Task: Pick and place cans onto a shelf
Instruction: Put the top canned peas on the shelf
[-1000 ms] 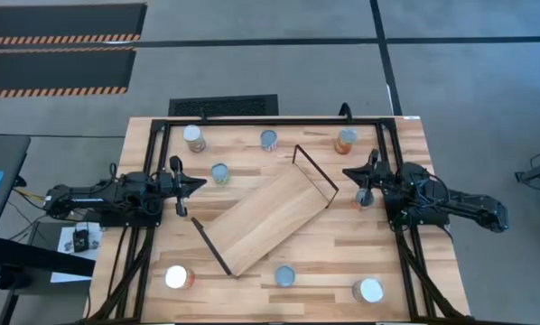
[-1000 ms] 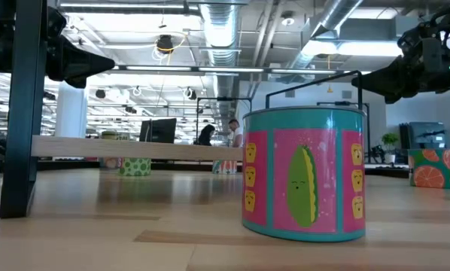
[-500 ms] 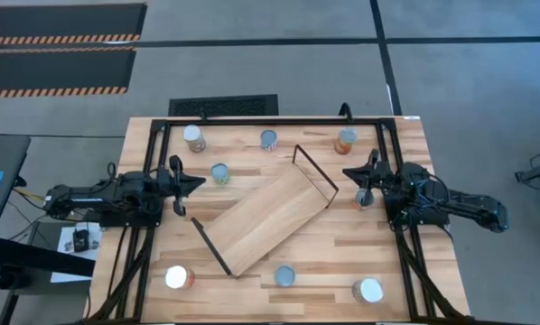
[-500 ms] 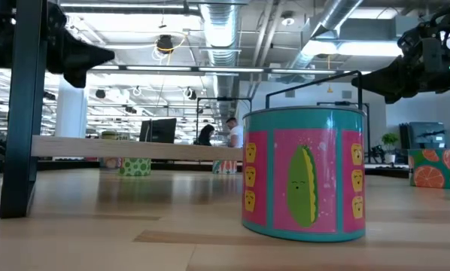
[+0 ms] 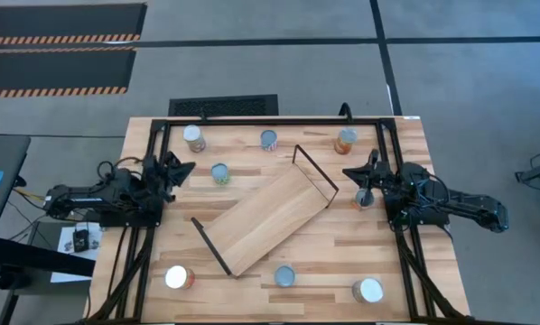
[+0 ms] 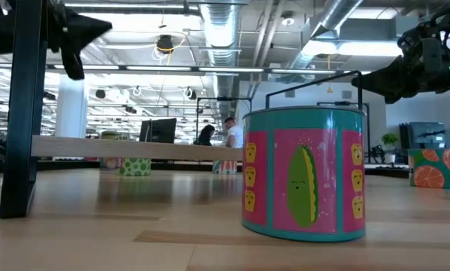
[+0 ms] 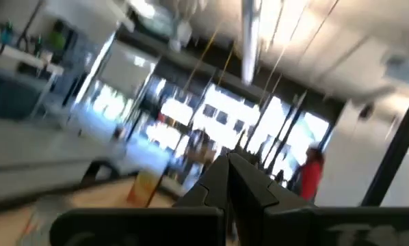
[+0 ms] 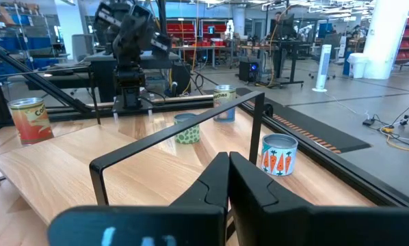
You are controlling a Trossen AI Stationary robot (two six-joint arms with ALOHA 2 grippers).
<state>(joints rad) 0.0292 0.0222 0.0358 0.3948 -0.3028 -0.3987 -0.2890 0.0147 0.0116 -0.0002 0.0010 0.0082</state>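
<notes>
The shelf (image 5: 270,221), a long light-wood board, lies slantwise in the middle of the table. A black wire bracket (image 8: 177,137) stands up at each short end. Several cans stand upright on the tabletop around it: three along the far edge (image 5: 268,139), one with a green label (image 5: 219,172), one (image 5: 364,198) by the right arm, three near the front (image 5: 285,275). My left gripper (image 5: 187,167) is shut at the table's left side, raised and tipped upward, holding nothing. My right gripper (image 5: 347,171) is shut at the right side, level, pointing across the shelf (image 8: 156,171).
A black frame (image 5: 270,120) runs around the table's far edge and both sides. The low view is filled by a pink and teal can (image 6: 304,173) close to the camera. People and desks show in the room beyond the table.
My left gripper has risen, tipped its fingers upward and rolled about its own line, staying shut. The part of it that pointed toward the near edge in the high view now looks shorter. The cans and the shelf have kept their places.
</notes>
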